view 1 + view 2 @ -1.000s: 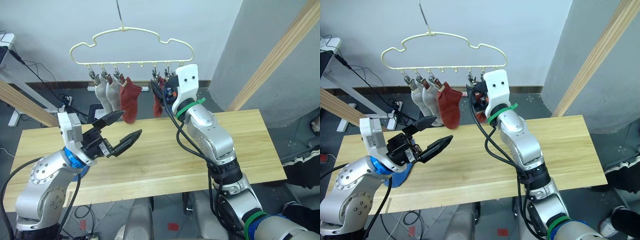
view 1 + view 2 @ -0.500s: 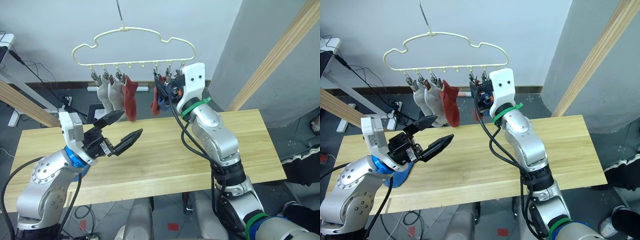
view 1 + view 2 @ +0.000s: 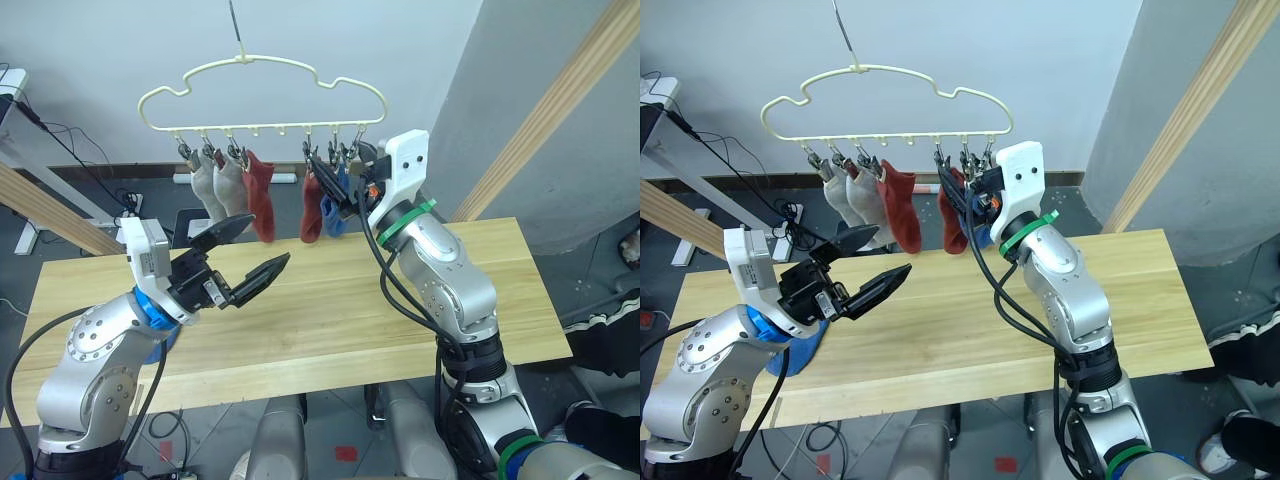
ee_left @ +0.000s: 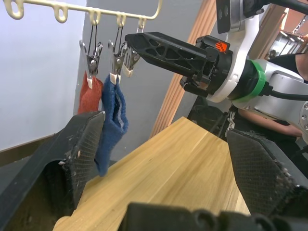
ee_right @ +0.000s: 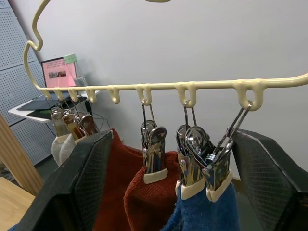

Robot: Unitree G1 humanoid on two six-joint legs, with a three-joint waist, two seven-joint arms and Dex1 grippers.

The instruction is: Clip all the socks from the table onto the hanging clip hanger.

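Hanging from a hook up top, the clip hanger carries two grey socks and a rust-red sock on its left clips, then another rust-red sock and a blue sock toward the right. Right gripper sits up at those right clips, just beside the blue sock. Left gripper hovers over the tabletop, fingers spread wide, nothing between them. A bit of blue fabric peeks out under the left arm at the tabletop's near-left edge, likely the sixth sock.

Left wrist view: blue sock hangs from a metal clip, red one just beside it, and the right arm's black finger reaches in at the end clip.

Right wrist view: right fingers stand wide apart either side of the clips, gripping nothing; blue fabric sits in the end clips' mouths, though which clip holds it I can't tell.

Judgement: clipping of the blue sock looks about finished. To do it well, check the cuff is seated deep in the clip before backing the right arm straight away, without nudging the hanger into a swing.
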